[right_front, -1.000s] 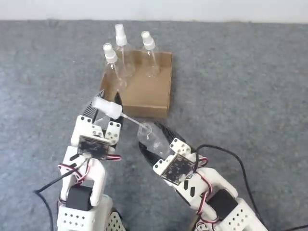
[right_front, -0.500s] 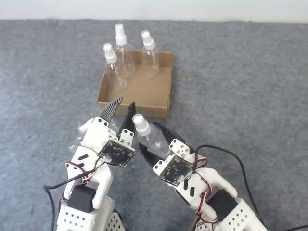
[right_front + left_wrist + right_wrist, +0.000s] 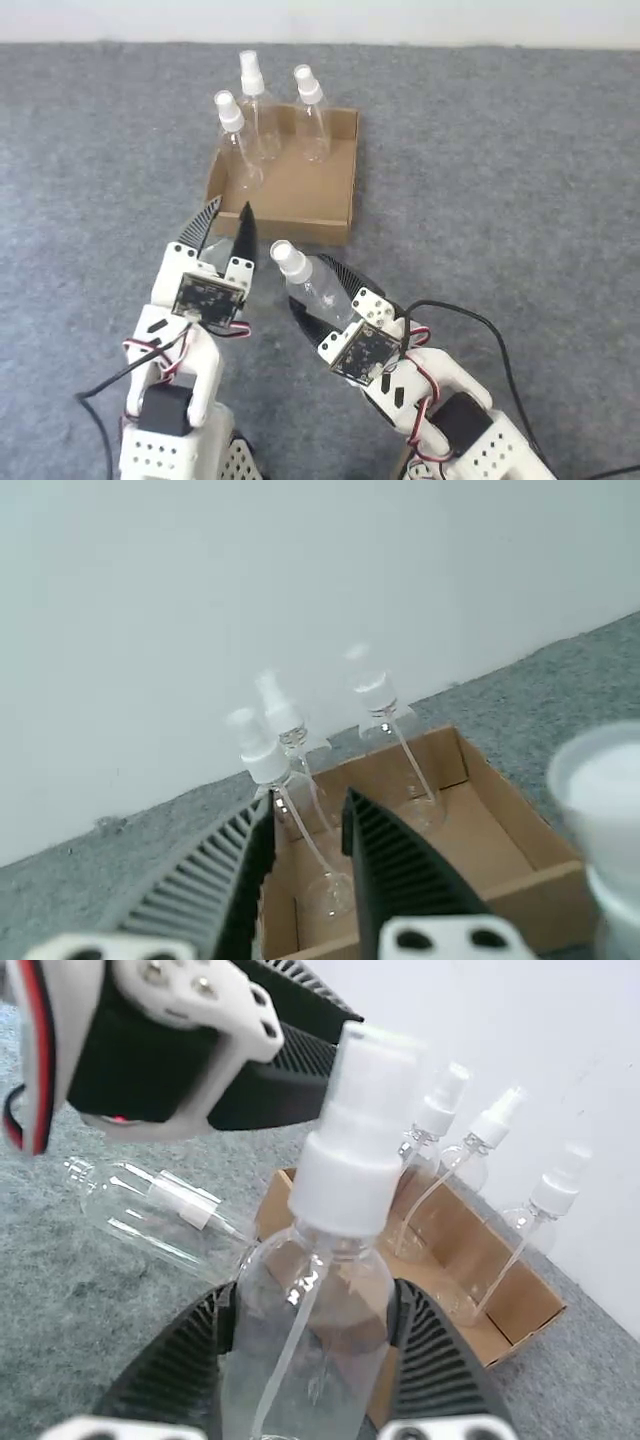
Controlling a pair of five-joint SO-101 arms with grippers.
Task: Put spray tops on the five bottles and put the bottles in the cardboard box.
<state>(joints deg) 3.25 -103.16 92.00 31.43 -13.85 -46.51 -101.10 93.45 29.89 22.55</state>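
Your right gripper [image 3: 315, 290] is clamped on a capped bottle [image 3: 308, 282], while your left gripper [image 3: 229, 206] hangs slightly parted and empty just before the box [image 3: 340, 218] of three bottles [image 3: 258, 120]

- High view: bright, soft, even light from above; the grey table [image 3: 500, 150] shows no hot spots.
- Shadows are faint and short; a thin dark line runs under the near wall of the box [image 3: 300, 195].
- Left wrist view: the pale wall [image 3: 300, 560] is evenly lit. The spray tops [image 3: 268, 758] look smeared and doubled, and the near cap [image 3: 600, 800] at the edge is a soft blur.
- Right wrist view: the wall is nearly washed out; small glints run along the bottle [image 3: 310, 1330].
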